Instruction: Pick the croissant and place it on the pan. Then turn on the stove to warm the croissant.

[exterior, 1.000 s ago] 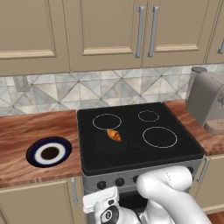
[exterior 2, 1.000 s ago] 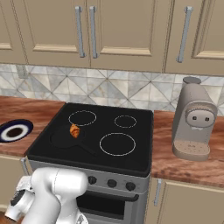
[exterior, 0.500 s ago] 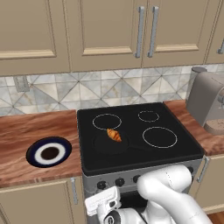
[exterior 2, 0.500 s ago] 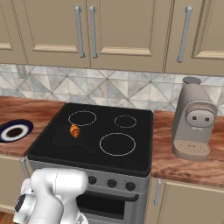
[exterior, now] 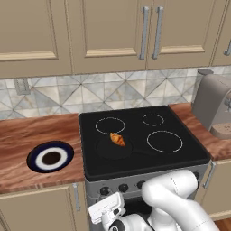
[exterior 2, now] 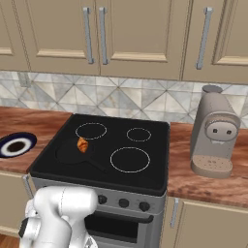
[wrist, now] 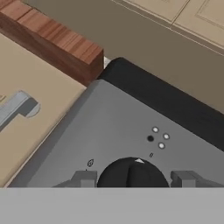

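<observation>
The croissant (exterior: 117, 139) is seen lying on the pan (exterior: 113, 148), which sits on the front-left ring of the stove (exterior: 180, 155), so the placing is judged done and the knob-turning step is in hand. In the hand view, the gripper (wrist: 132, 179) is held low at the stove's silver front, its 2 fingertips (wrist: 84, 178) standing apart on either side of a round black knob (wrist: 132, 174) without visibly touching it (the jaws are open, nothing gripped). For a good turn, the knob should be kept centred between the tips, the jaws closed squarely on its ridge, and the wrist rotated about the knob's own axis. It should be confirmed that this knob serves the pan's ring (the dot diagram (wrist: 158, 137) beside it is too small to read surely).
</observation>
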